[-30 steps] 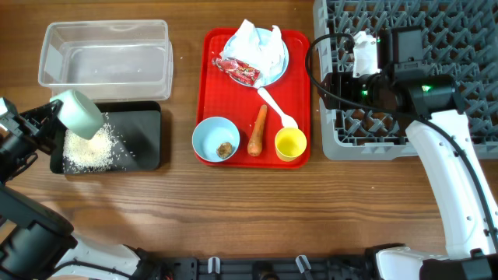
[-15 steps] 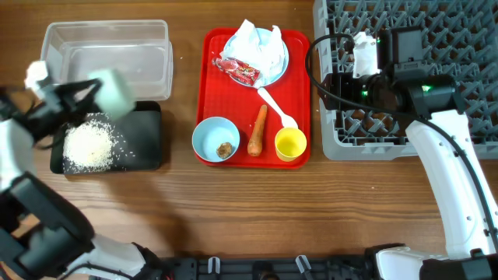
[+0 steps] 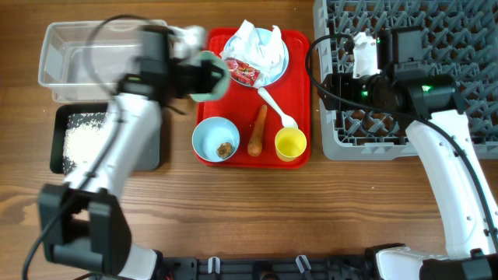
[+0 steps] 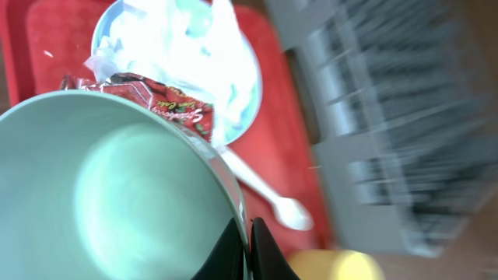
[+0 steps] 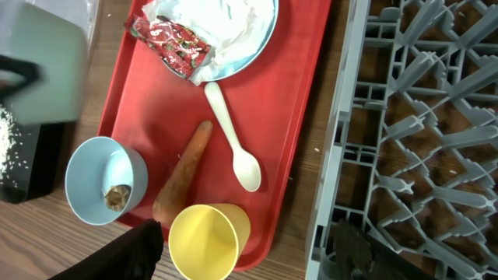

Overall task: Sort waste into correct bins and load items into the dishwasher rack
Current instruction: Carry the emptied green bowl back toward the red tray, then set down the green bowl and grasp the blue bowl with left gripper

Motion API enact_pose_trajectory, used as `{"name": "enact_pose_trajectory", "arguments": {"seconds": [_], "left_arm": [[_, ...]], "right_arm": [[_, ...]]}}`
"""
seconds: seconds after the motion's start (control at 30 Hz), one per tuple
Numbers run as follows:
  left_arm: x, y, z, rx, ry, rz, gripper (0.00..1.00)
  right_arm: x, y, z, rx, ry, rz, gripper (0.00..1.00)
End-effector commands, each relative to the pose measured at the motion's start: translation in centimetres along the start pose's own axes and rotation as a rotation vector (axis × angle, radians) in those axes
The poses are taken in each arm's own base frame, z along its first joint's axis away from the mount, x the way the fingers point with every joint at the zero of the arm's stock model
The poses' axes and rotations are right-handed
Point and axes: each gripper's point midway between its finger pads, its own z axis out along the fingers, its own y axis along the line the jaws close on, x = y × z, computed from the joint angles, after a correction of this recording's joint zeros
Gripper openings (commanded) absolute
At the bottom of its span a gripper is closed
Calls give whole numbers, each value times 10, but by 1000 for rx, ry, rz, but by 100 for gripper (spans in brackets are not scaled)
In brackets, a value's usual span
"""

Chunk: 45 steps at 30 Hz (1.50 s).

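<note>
Left fingers [image 4: 268, 257] pinch mint bowl [image 4: 109, 194] by rim only; wrapper [image 4: 156, 97] and plate [image 4: 243, 85] just beyond them. Right fingers [image 5: 140, 249] spread wide, empty. Risk: thin rim grip slips, bowl drops onto red tray [image 4: 31, 39].

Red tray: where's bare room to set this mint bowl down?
Two bare strips on the red tray: between the spoon and the right rim, and between the plate and the blue bowl, by the held mint bowl. The front row, blue bowl, carrot, yellow cup, is crowded.
</note>
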Motion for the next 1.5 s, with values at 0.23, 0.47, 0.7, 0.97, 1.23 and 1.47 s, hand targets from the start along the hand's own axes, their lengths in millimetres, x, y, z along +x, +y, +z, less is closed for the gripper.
{"name": "enact_pose_trajectory", "arguments": {"seconds": [0.23, 0.47, 0.7, 0.97, 1.23, 1.47], "left_arm": [[48, 16, 65, -487, 107, 380, 4], [81, 35, 93, -497, 215, 379, 4], [87, 31, 99, -462, 233, 376, 34], [52, 4, 55, -465, 215, 345, 90], [111, -29, 30, -279, 462, 141, 63], [158, -2, 37, -386, 541, -31, 58]], "right_arm": [[-3, -4, 4, 15, 8, 19, 73], [-4, -4, 4, 15, 4, 18, 73], [-4, -4, 4, 15, 4, 18, 74], [-5, -4, 4, 15, 0, 16, 74], [-5, -4, 4, 15, 1, 17, 73], [-5, -4, 4, 15, 0, 16, 73]]}}
